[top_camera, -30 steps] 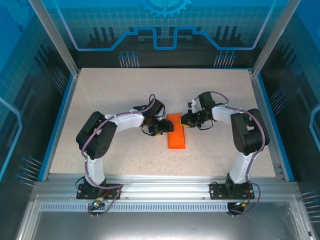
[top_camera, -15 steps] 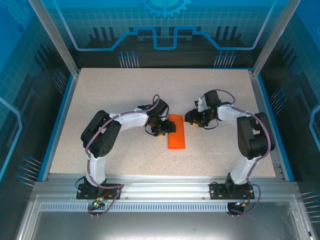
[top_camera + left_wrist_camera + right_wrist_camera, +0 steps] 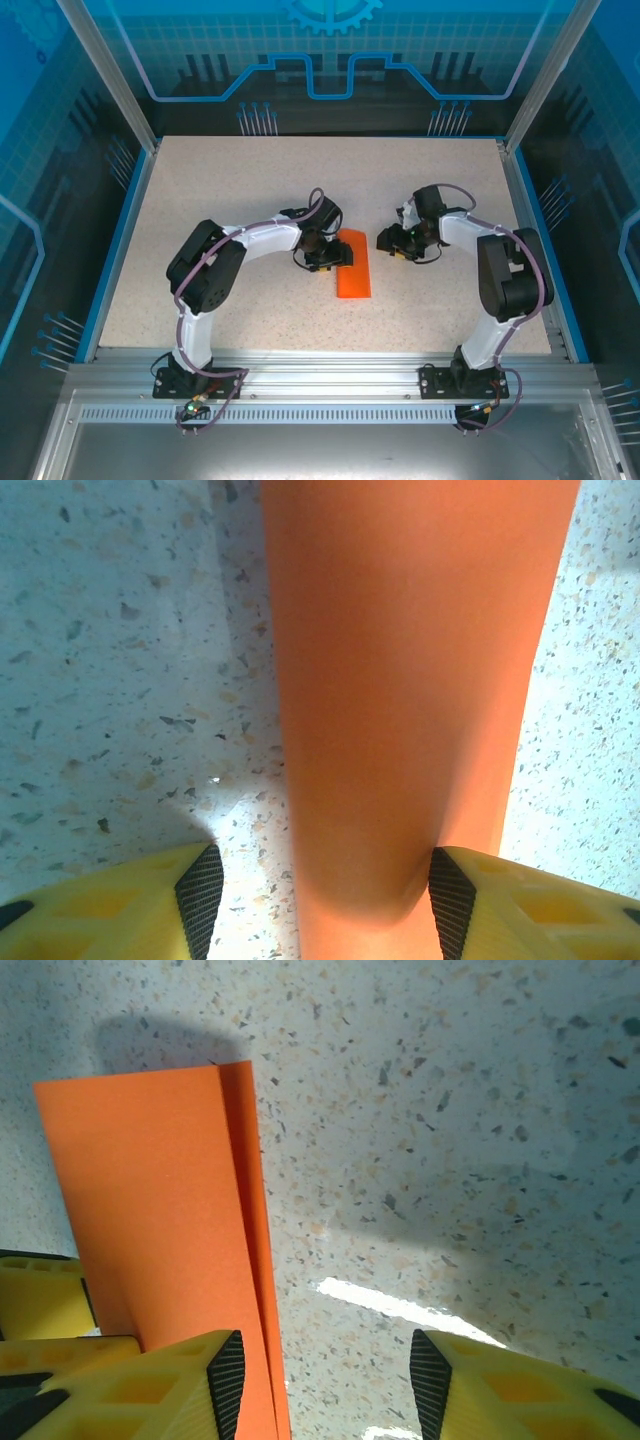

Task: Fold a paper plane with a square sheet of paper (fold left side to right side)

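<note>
The square sheet of paper (image 3: 355,278) lies on the table folded into a narrow orange-red rectangle, one layer sticking out slightly along its edge (image 3: 150,1200). A paper plane is out of view. My left gripper (image 3: 338,256) stands open low over the strip's upper left part. In the left wrist view the strip (image 3: 400,680) runs up between the fingers, against the right pad (image 3: 450,900) and apart from the left one. My right gripper (image 3: 386,241) is open just right of the strip. Bare table shows between its fingers (image 3: 325,1385), and the paper's edge passes by its left pad (image 3: 225,1380).
The speckled tabletop (image 3: 250,180) has a blue rim and a clear enclosure around it. Both arms bend inward toward the middle of the table. A yellow finger of the left gripper (image 3: 40,1295) shows at the left edge of the right wrist view.
My right gripper has opened, let go of the strip's right edge and drawn back a little to the right. My left gripper has barely moved, still over the paper.
</note>
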Motion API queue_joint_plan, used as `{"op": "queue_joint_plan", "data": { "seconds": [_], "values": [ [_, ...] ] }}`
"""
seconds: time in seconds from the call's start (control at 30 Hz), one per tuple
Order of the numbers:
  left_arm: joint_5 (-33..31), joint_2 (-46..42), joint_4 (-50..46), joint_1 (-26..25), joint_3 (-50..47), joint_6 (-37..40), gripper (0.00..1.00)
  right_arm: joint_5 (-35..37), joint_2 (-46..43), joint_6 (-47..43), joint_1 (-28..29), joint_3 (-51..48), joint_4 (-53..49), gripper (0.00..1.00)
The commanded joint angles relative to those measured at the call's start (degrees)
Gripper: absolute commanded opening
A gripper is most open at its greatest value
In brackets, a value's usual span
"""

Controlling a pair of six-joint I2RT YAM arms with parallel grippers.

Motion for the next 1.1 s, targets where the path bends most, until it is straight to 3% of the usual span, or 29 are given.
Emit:
{"op": "queue_joint_plan", "data": {
  "seconds": [0.0,1.07],
  "values": [
    [-0.5,2.2,-3.1,-0.8,1.9,-0.3,0.61,1.5,1.9,-0.5,-0.4,-0.1,-2.6,0.5],
    [0.2,5.7,-6.5,-1.9,5.4,0.5,0.61,2.2,3.7,-0.5,0.5,0.8,-4.0,0.51]
  ]
}}
